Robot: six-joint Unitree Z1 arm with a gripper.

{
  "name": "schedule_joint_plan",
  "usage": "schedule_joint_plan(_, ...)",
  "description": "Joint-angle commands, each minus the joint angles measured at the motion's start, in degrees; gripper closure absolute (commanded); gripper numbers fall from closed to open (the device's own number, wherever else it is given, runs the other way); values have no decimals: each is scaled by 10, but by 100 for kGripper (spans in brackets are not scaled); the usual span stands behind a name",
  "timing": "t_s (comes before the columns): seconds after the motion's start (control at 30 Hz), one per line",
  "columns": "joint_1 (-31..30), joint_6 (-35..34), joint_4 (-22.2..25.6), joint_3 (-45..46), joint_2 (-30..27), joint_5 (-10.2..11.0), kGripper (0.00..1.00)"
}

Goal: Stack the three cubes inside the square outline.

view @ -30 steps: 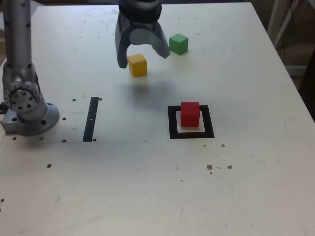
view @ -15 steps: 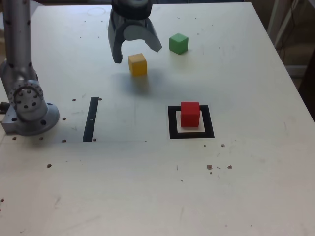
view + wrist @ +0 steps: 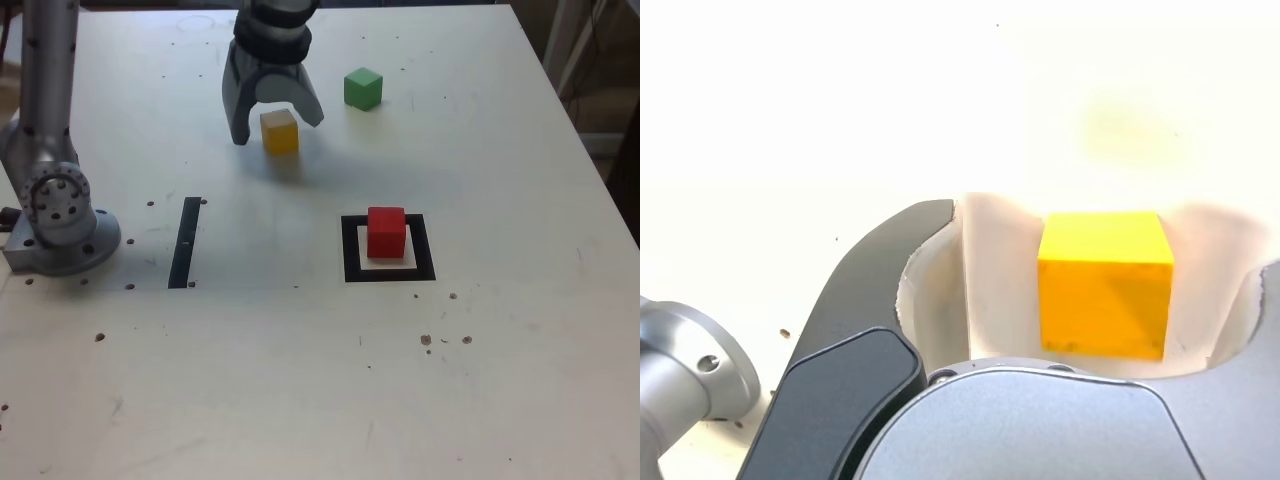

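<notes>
The yellow cube rests on the table toward the back, and my gripper is open around it, one finger on each side. The wrist view shows the yellow cube sitting between the open fingers with a gap on each side. The red cube stands inside the black square outline near the table's middle. A green cube lies further back, to the exterior view's right of the gripper.
A narrow black strip lies on the table at the exterior view's left of the outline. The arm's grey base stands at the left edge. Small dark specks dot the white tabletop.
The gripper has come down and shifted slightly to the exterior view's left, so its open fingers now straddle the yellow cube. The cubes have not moved.
</notes>
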Motion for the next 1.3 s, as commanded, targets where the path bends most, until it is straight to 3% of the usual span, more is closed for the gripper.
schedule_joint_plan(0.0,1,1,-6,4,7,-2,8)
schedule_joint_plan(0.23,1,2,-32,10,17,-8,16)
schedule_joint_plan(0.47,0,1,-39,7,13,-15,43)
schedule_joint_plan(0.83,0,1,-42,3,4,-13,66)
schedule_joint_plan(1.27,0,5,-33,-4,-2,-20,73)
